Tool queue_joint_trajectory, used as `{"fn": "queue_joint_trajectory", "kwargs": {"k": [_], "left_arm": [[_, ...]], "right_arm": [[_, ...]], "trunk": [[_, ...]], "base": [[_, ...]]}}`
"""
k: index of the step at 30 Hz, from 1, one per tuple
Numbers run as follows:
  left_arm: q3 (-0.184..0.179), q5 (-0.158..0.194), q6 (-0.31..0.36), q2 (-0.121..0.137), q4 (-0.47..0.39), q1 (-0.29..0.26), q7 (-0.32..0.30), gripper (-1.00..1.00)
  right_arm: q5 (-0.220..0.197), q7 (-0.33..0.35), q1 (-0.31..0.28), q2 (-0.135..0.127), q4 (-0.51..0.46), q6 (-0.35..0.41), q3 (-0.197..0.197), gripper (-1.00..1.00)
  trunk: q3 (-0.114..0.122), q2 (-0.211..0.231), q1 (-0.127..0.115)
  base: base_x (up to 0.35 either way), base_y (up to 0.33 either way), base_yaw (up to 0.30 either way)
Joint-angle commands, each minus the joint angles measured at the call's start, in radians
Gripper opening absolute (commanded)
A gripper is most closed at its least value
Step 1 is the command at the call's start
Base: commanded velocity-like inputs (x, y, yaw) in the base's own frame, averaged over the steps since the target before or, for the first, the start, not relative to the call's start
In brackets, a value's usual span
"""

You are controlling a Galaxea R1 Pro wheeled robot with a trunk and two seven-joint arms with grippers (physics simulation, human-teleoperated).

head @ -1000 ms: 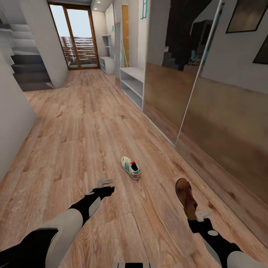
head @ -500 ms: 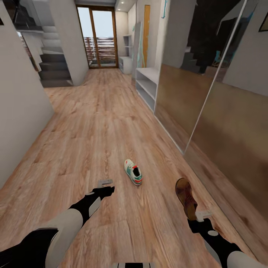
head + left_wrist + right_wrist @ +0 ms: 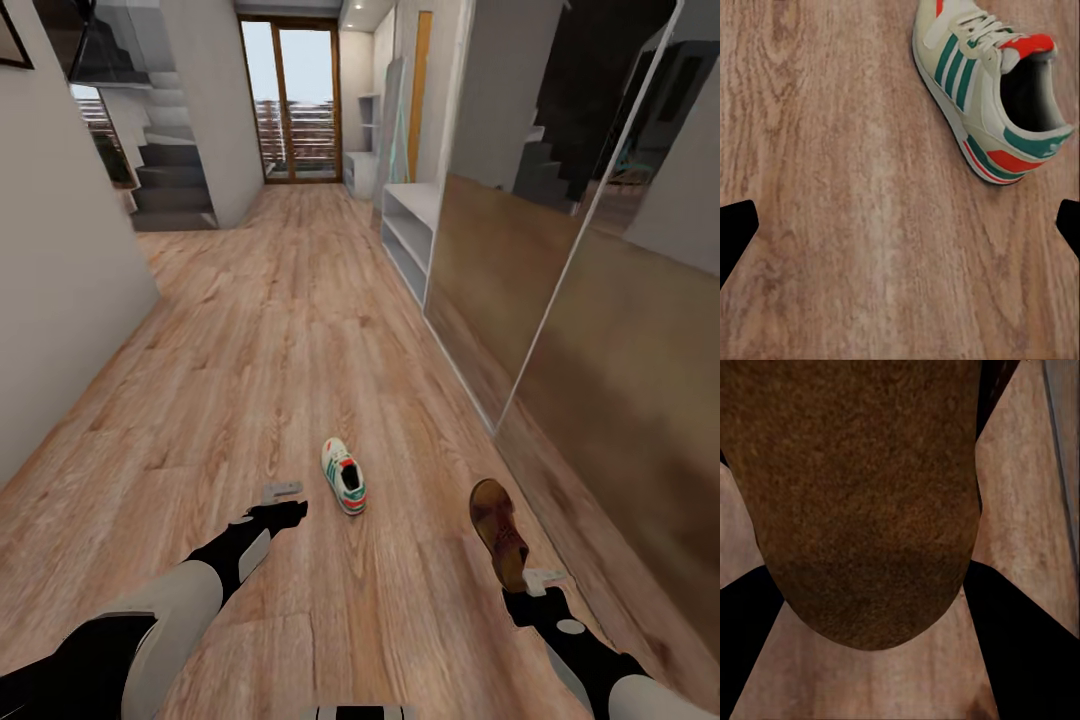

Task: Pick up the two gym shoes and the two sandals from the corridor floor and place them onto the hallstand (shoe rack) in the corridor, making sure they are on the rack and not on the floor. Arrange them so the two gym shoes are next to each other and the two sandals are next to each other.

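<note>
One gym shoe (image 3: pixel 344 476), white with teal stripes and red accents, lies on the corridor floor (image 3: pixel 260 340) just right of and ahead of my left gripper (image 3: pixel 285 500). In the left wrist view the gym shoe (image 3: pixel 986 82) lies beyond the left gripper (image 3: pixel 900 229), which is open and empty. My right gripper (image 3: pixel 535 585) is shut on a brown sandal (image 3: pixel 499 532) held above the floor; the right wrist view has the sandal (image 3: pixel 862 495) between the dark fingers (image 3: pixel 1020 660). The white hallstand (image 3: pixel 410 230) stands further down the corridor on the right. The other shoe and sandal are out of view.
Mirrored wardrobe panels (image 3: pixel 560 300) run along the right side. A grey wall (image 3: pixel 60 320) bounds the left, with stairs (image 3: pixel 165 185) behind it. A glass door (image 3: pixel 295 100) closes the far end, with a narrow white shelf unit (image 3: pixel 362 160) beside it.
The whole view has swung, so the corridor sits further right in the picture, and the gym shoe now lies closer to my left gripper. Both arms keep their pose; the sandal stays gripped.
</note>
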Motion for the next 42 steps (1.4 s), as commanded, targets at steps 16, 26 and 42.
{"fn": "queue_joint_trajectory", "kwargs": {"k": [16,26,42], "left_arm": [[0.005,0.01,0.001,-0.005,0.0,0.0,0.001,1.0],[0.005,0.01,0.001,-0.005,0.0,0.0,0.001,1.0],[0.051,0.012,0.004,-0.026,-0.004,0.0,0.0,1.0]], "right_arm": [[0.001,-0.001,0.003,0.008,0.0,-0.004,0.011,-1.0],[0.001,-0.001,0.003,0.008,0.0,-0.004,0.011,-1.0],[0.002,-0.001,0.003,0.026,0.001,-0.003,0.013,-1.0]], "trunk": [[-0.001,0.0,0.0],[-0.001,0.0,0.0],[-0.001,0.0,0.0]], "base": [[0.037,-0.087,0.001],[0.0,0.0,0.0],[0.088,0.0,0.0]]}}
